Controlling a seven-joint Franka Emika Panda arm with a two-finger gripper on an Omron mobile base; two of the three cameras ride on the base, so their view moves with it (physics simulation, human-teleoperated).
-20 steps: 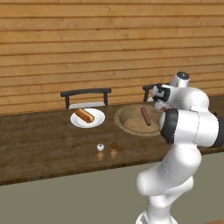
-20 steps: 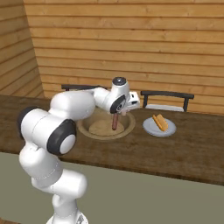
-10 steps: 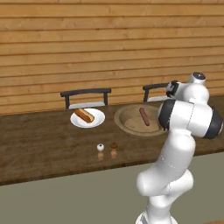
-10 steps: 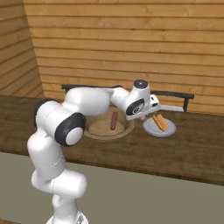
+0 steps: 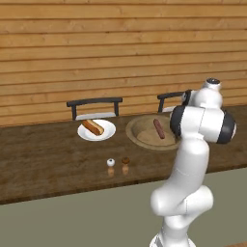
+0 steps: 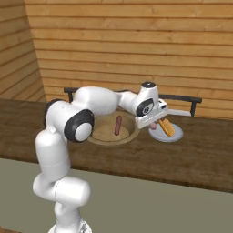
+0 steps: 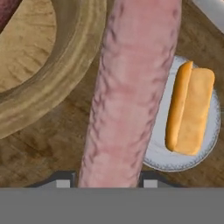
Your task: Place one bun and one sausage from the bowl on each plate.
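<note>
The end effector (image 7: 103,181) is clamped on a sausage (image 7: 131,87), which hangs lengthwise along the hand view, its far end out over the gap between the bowl (image 7: 57,83) and the right plate (image 7: 210,131). That plate carries only a bun (image 7: 190,111), so the sausage is probably being brought there to complete the pair. In the right base view the end effector (image 6: 154,123) sits just left of this plate (image 6: 175,135), beside its bun (image 6: 166,127). The bowl (image 6: 132,132) keeps one more sausage (image 6: 118,125) on its floor. The left plate (image 5: 106,135) holds only a bun (image 5: 92,127), so it still needs a sausage. The free spot on the right plate is the strip left of the bun; the drop should stay inside the rim and not knock the bun. Two small shakers (image 5: 118,162) stand near the table (image 5: 43,164) front edge, well apart from the path, and a rail (image 6: 182,98) runs behind the plate.
</note>
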